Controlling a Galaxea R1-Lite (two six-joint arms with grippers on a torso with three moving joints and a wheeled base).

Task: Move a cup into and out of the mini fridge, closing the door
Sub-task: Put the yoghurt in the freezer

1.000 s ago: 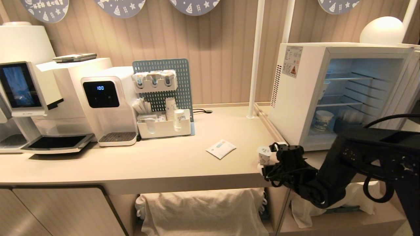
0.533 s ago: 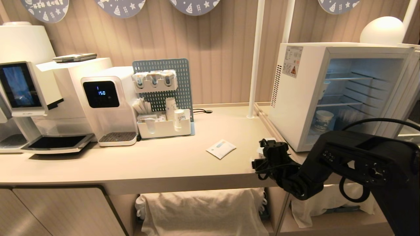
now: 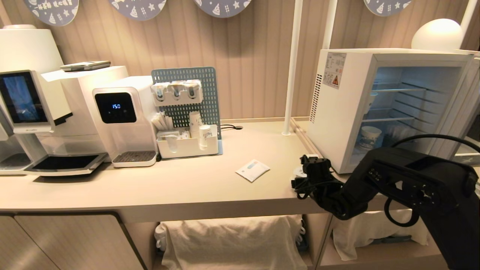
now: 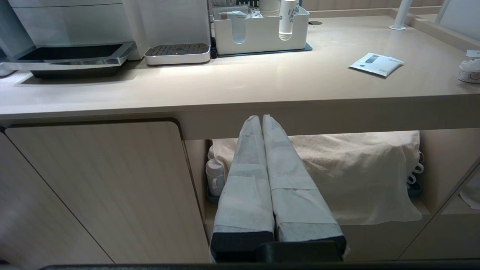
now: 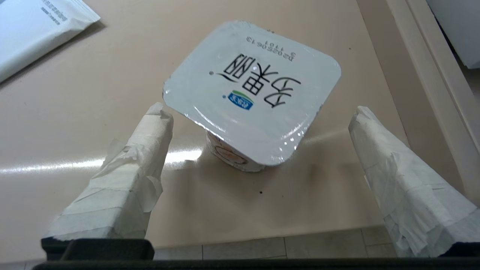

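Right gripper (image 5: 258, 120) has moved in level to the cup (image 5: 252, 92) by the tabletop's (image 3: 187, 183) front right edge, jaws wide apart, straddling it, nothing gripped yet.

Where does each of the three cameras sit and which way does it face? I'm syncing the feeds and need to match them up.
Head view: high on the robot, looking down at the counter and the open mini fridge; the right arm shows, right gripper at the cup.
Left wrist view: low, facing the counter's front edge; the shut left gripper shows.
Right wrist view: just above the cup; both open fingers show.
Shared: the white packet appears in all three.
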